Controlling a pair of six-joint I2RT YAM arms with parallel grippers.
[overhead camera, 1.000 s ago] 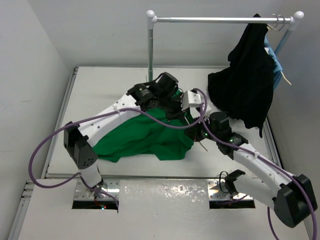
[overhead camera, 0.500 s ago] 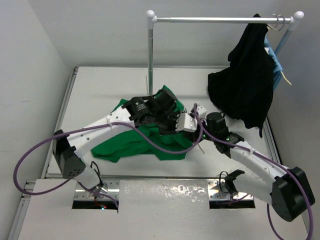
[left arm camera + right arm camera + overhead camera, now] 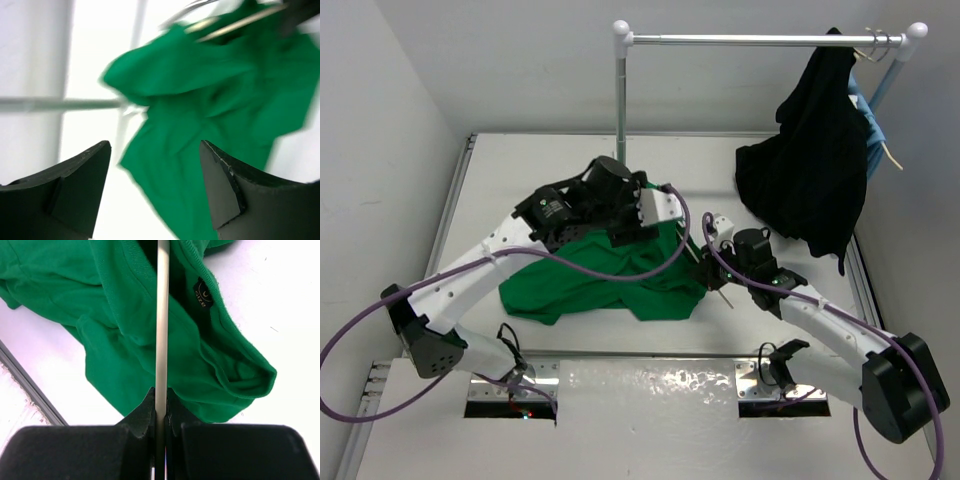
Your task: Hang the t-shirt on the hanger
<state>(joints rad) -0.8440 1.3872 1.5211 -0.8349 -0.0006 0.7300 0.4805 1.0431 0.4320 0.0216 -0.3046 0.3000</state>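
The green t-shirt (image 3: 605, 280) lies crumpled on the table, also seen in the left wrist view (image 3: 210, 100) and the right wrist view (image 3: 115, 315). My right gripper (image 3: 161, 407) is shut on a cream bar of the hanger (image 3: 161, 315), which runs into the shirt's neck opening beside the black size label (image 3: 202, 292). From above, the right gripper (image 3: 706, 263) sits at the shirt's right edge, with the hanger (image 3: 722, 294) end poking out. My left gripper (image 3: 155, 145) is open and empty, raised over the shirt's upper part (image 3: 630, 222). The hanger's bars (image 3: 235, 22) show blurred.
A metal clothes rail (image 3: 760, 40) stands at the back on a post (image 3: 621, 100). A black garment (image 3: 810, 180) hangs at its right end, trailing onto the table, with a light-blue garment (image 3: 873, 140) behind it. White walls close in left and back.
My left gripper has opened, let go of the shirt, and drawn back up and to the left. The lifted shirt part has dropped. The right gripper keeps its grip on the hanger.
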